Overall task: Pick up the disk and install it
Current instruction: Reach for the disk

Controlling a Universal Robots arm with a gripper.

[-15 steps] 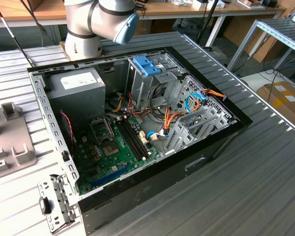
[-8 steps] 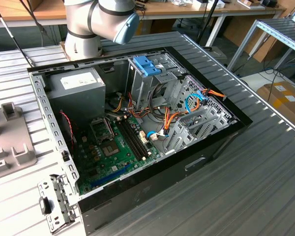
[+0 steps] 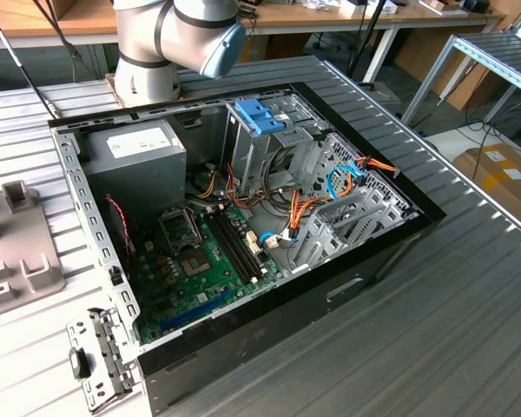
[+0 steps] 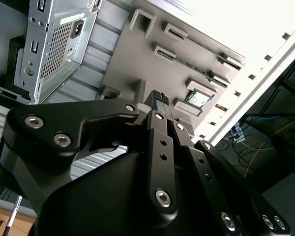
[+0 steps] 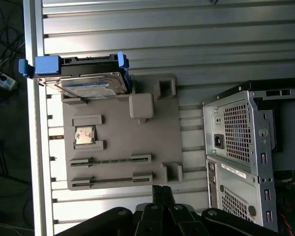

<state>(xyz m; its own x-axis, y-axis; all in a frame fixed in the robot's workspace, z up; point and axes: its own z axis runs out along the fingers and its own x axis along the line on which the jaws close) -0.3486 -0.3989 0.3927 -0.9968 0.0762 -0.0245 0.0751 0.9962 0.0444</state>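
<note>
End effector (image 5: 160, 190) over slatted table (image 5: 137, 29)

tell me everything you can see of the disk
In the first wrist view the disk is a flat, rectangular silver-grey metal drive with a white-and-blue label facing the camera. Bright blue plastic rails flank it, with a broad tab sticking out at one end. It rests at one end of the grey holder plate, seemingly slightly tilted. The hand is apart from it.
</note>
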